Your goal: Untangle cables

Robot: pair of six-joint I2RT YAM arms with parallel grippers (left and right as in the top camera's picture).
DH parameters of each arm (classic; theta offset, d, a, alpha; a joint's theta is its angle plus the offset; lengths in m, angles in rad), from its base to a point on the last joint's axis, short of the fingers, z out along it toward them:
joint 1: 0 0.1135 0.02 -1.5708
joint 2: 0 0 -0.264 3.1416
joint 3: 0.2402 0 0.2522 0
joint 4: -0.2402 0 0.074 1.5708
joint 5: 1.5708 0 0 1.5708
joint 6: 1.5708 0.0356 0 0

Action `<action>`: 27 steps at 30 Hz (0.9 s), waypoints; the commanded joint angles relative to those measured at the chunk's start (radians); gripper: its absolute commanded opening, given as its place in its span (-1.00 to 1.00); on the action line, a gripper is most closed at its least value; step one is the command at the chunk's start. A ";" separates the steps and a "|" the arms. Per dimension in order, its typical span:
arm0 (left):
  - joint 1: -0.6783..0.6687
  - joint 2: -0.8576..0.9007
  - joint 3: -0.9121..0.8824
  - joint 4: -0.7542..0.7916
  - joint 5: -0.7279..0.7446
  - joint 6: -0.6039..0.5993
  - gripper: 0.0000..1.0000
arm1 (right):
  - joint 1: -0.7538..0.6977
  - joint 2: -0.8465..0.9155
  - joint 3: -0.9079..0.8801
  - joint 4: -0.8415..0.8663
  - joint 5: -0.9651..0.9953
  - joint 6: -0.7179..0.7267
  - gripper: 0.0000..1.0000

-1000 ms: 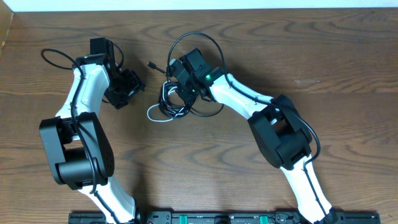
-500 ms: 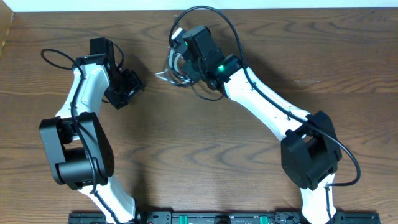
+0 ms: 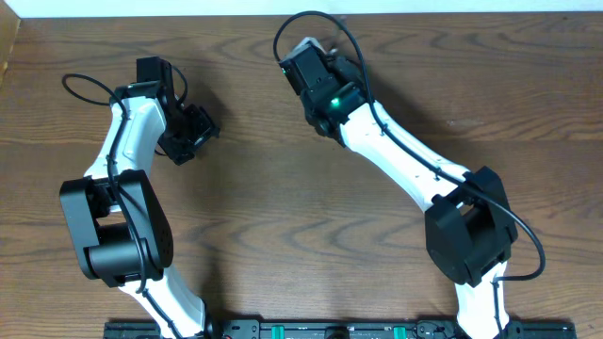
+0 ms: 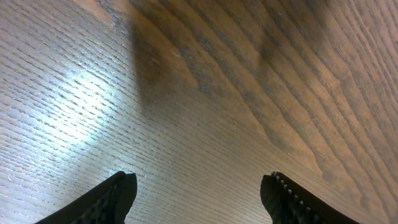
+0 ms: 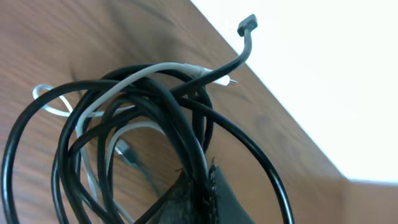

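Right arm (image 3: 396, 151) is stretched to the upper centre of the overhead view, wrist close to the far edge of the table (image 3: 283, 217). Right gripper (image 5: 208, 183) has its jaws together, clamped on the cables (image 5: 143, 118); black strands run straight into the pinch at the bottom centre of the right wrist view. Bundle is a messy coil, several black loops with white cord threaded through, filling the left and centre of that frame. One black end sticks up toward the upper right and carries a black plug (image 5: 247, 25), seen past the table edge against a white background. A white plug (image 5: 225, 79) pokes out just below it, right of centre. A thin white loop (image 5: 50, 99) shows at the far left of the coil. Can't tell whether the coil touches the wood or hangs clear of it. From overhead the bundle is mostly hidden under the wrist. Left arm (image 3: 127, 122) sits in the left half of the overhead view, well apart from the cables. Left gripper (image 3: 193, 132) is at mid-left, angled toward the lower right. Its jaws are apart: both fingertips (image 4: 118, 193) sit at the bottom edge of the left wrist view, bare wood showing between them, glare patch on the left.
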 commanded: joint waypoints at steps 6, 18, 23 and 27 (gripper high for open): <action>0.001 0.011 -0.002 -0.002 -0.014 -0.002 0.37 | -0.044 0.003 0.005 -0.119 0.192 -0.003 -0.98; 0.001 0.011 -0.002 -0.002 -0.014 -0.002 0.38 | -0.129 0.003 0.003 -0.317 0.338 0.050 -0.86; 0.001 0.011 -0.002 -0.002 -0.014 -0.002 0.38 | -0.174 0.003 0.003 -0.393 0.341 0.088 -0.87; 0.001 0.011 -0.002 -0.002 -0.014 -0.002 0.37 | -0.220 0.003 -0.005 -0.399 0.338 0.101 -0.87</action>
